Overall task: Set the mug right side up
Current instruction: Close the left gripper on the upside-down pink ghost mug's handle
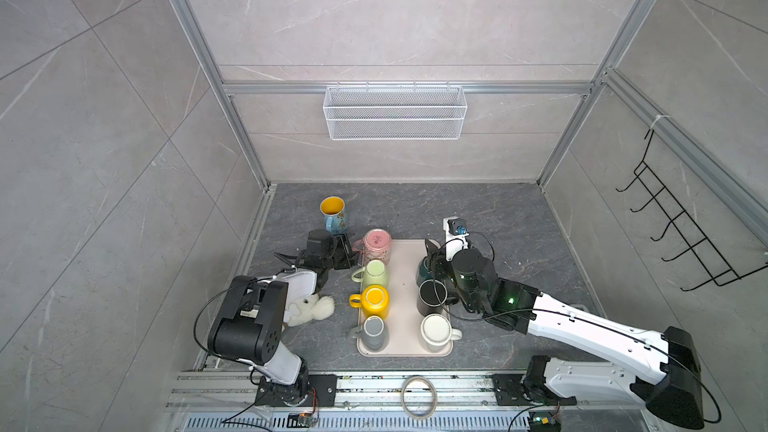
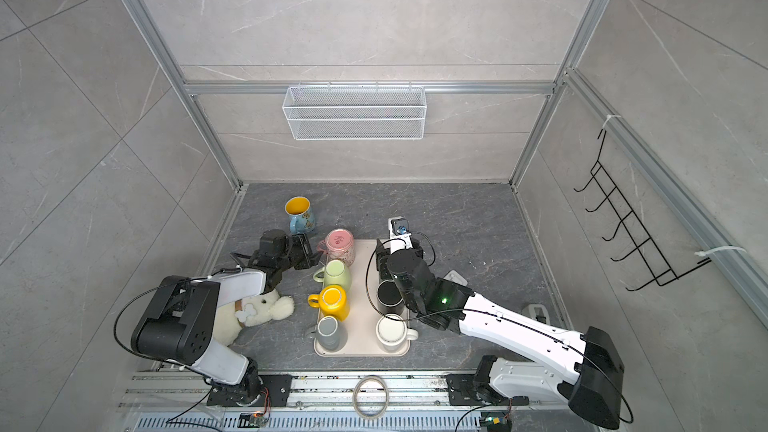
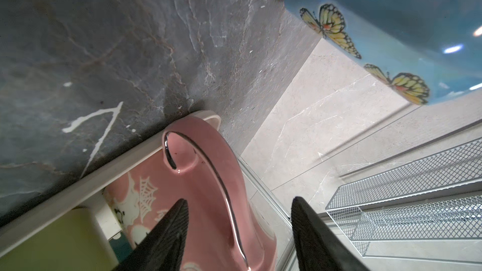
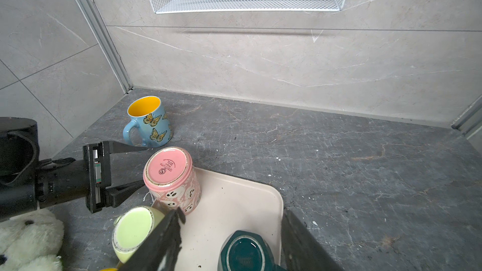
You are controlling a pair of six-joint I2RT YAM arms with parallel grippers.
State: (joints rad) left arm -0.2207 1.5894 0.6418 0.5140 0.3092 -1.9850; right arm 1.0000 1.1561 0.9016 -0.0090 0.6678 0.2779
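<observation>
Nearest, the right gripper [image 4: 232,215] hangs over the upturned teal mug [image 4: 245,254] on the tray [image 1: 405,268], jaws roughly half open and holding nothing. Beyond it, the pink mug [image 4: 169,168] stands base up at the tray's far left corner, just beside the green mug [image 4: 133,230]. The left gripper [image 3: 238,200] lies level at the pink mug's side, jaws about half open, one on each side of the handle [image 3: 203,157]. No grip is made, and whether a pad touches cannot be told. Judgement: the step in hand is the grasp. The jaws should close squarely on the handle, deep enough that the mug cannot swing. The lift should clear the tray rim and the green mug before any roll of the wrist. The half-turn is best done in the air, and the mug set down on the bare counter [image 4: 313,152], short of the upright blue mug [image 4: 151,123] farther back.
</observation>
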